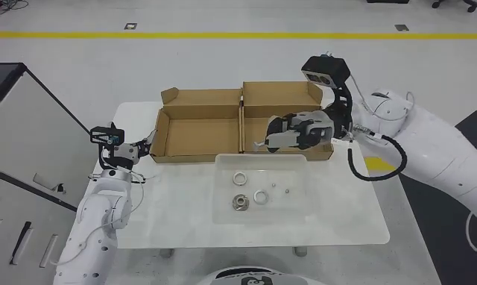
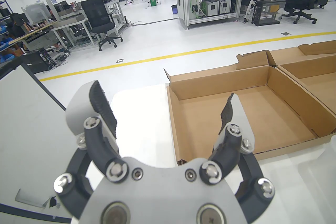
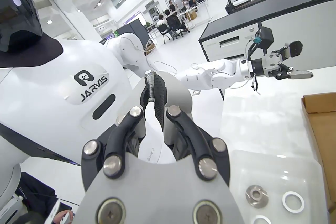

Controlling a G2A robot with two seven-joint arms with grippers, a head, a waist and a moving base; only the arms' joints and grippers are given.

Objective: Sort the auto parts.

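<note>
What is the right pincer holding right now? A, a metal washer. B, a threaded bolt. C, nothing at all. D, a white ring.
B: in the right wrist view a threaded bolt sits clamped between the pads of the right pincer, while the white ring and the metal washer lie in the clear tray.

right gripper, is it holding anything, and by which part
A threaded bolt, pinched along its shank between the fingers of the right gripper. The left gripper is open and holds nothing.
</note>
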